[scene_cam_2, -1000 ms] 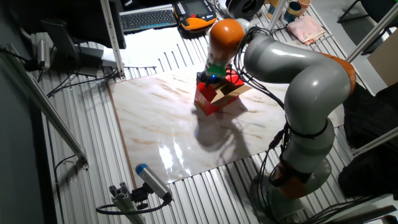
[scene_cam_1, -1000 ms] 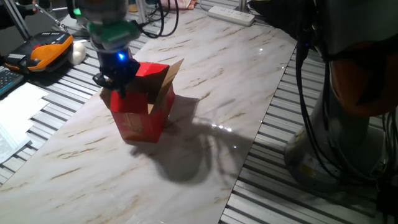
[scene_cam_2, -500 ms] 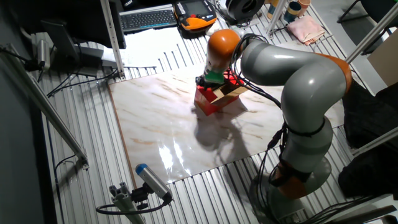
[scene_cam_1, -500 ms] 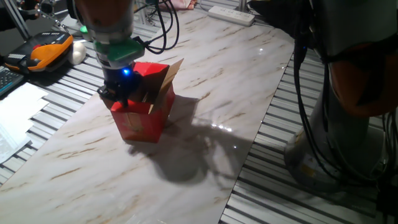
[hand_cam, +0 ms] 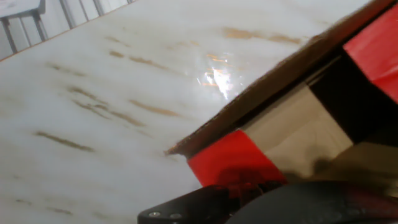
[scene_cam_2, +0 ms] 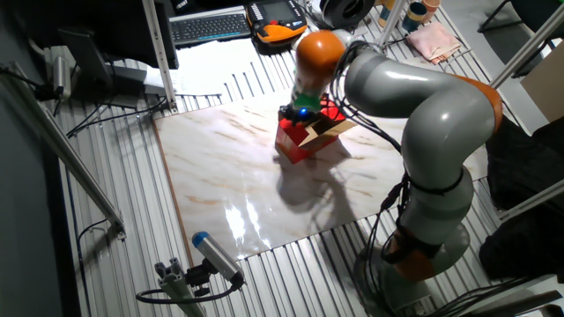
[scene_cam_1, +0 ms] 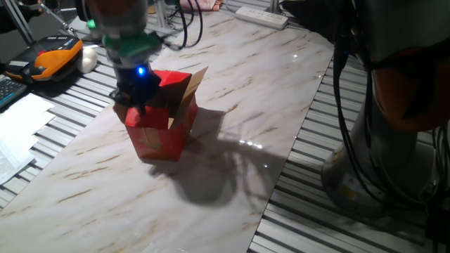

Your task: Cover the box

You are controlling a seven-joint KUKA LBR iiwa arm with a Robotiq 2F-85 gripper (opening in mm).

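Observation:
The box is a red carton standing on the marble table, left of its middle. Its right flap stands up, brown side showing. My gripper, with a blue light on the hand, sits right over the box's left top edge, fingers touching or just above a flap. In the other fixed view the gripper hides most of the box's top. The hand view shows a red flap with a pale strip close up. I cannot tell whether the fingers are open or shut.
An orange-and-black device and a white mouse lie off the table's left edge, papers below them. A power strip lies at the far end. The arm's base and cables stand to the right.
The gripper dipped onto the box's left top edge half a second ago and has since risen slightly. The box has stayed in place.

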